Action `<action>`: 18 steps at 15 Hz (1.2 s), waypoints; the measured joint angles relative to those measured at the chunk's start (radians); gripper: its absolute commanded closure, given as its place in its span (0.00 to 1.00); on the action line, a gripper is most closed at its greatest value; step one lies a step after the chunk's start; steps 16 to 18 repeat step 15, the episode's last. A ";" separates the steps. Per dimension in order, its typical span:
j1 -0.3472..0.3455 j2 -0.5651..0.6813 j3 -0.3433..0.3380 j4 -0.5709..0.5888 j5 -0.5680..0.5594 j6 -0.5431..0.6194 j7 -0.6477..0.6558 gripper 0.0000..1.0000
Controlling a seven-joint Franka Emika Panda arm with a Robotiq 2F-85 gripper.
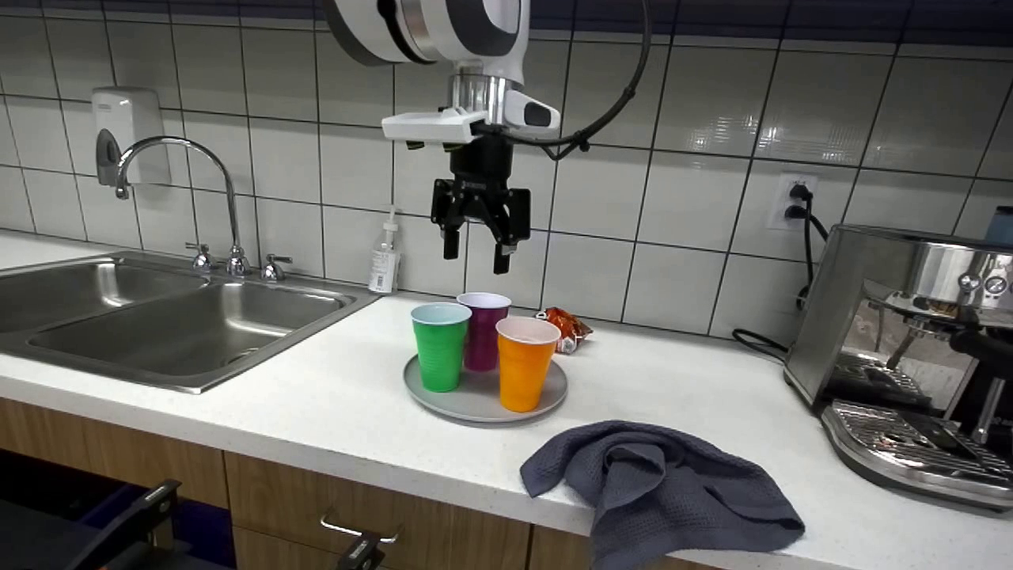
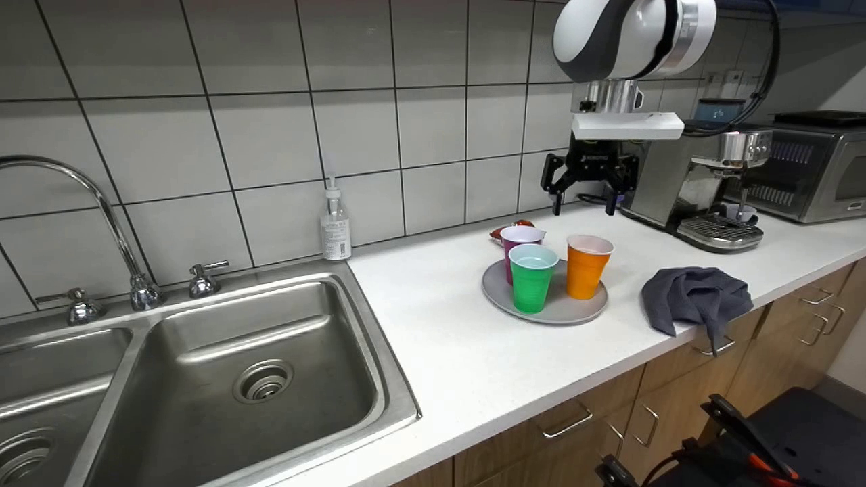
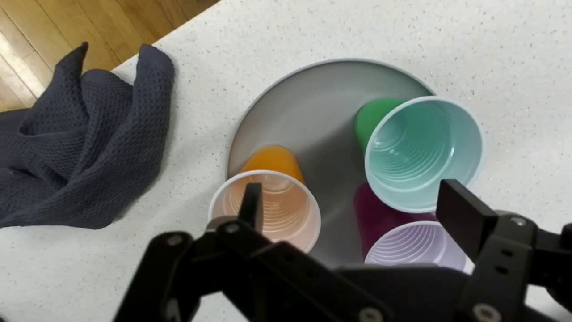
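Note:
My gripper (image 1: 476, 253) is open and empty. It hangs pointing down above the cups and touches nothing; its spread fingers also show in an exterior view (image 2: 584, 205) and in the wrist view (image 3: 351, 201). Below it a round grey plate (image 1: 475, 412) lies on the white counter. On the plate stand three upright plastic cups: a green cup (image 1: 441, 356), an orange cup (image 1: 525, 374) and a purple cup (image 1: 483, 340). In the wrist view the fingers overlap the rims of the orange cup (image 3: 273, 161) and green cup (image 3: 375, 118), and the gripper partly hides the purple cup (image 3: 384, 217).
A dark grey cloth (image 1: 665, 499) hangs over the counter's front edge. A crumpled orange-red packet (image 1: 566, 326) lies behind the plate by the tiled wall. A metal sink (image 2: 304, 338) with a faucet, a soap bottle (image 2: 335, 230), a coffee machine (image 1: 870, 340) and a microwave (image 2: 818, 169) stand around.

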 measured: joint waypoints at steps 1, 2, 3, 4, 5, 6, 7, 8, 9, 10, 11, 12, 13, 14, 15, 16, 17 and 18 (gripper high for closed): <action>0.000 -0.025 0.004 -0.023 -0.009 0.000 -0.010 0.00; 0.000 -0.048 0.007 -0.046 -0.017 0.000 -0.018 0.00; 0.000 -0.072 0.011 -0.067 -0.023 0.000 -0.027 0.00; 0.000 -0.097 0.015 -0.090 -0.028 -0.001 -0.038 0.00; 0.000 -0.120 0.019 -0.111 -0.034 -0.001 -0.047 0.00; 0.000 -0.144 0.024 -0.134 -0.041 -0.002 -0.054 0.00; 0.000 -0.169 0.028 -0.155 -0.049 -0.003 -0.060 0.00; 0.000 -0.195 0.034 -0.176 -0.061 -0.003 -0.069 0.00; 0.000 -0.222 0.040 -0.194 -0.067 -0.003 -0.074 0.00; 0.000 -0.244 0.043 -0.209 -0.071 -0.003 -0.076 0.00; 0.000 -0.261 0.044 -0.219 -0.072 -0.003 -0.079 0.00; 0.000 -0.269 0.044 -0.224 -0.073 -0.003 -0.081 0.00; 0.000 -0.272 0.044 -0.227 -0.073 -0.003 -0.082 0.00; 0.000 -0.273 0.044 -0.228 -0.073 -0.003 -0.082 0.00; 0.000 -0.273 0.044 -0.228 -0.073 -0.003 -0.083 0.00; 0.000 -0.273 0.044 -0.228 -0.073 -0.003 -0.083 0.00; 0.000 -0.273 0.044 -0.228 -0.073 -0.003 -0.083 0.00; 0.000 -0.273 0.044 -0.228 -0.073 -0.003 -0.083 0.00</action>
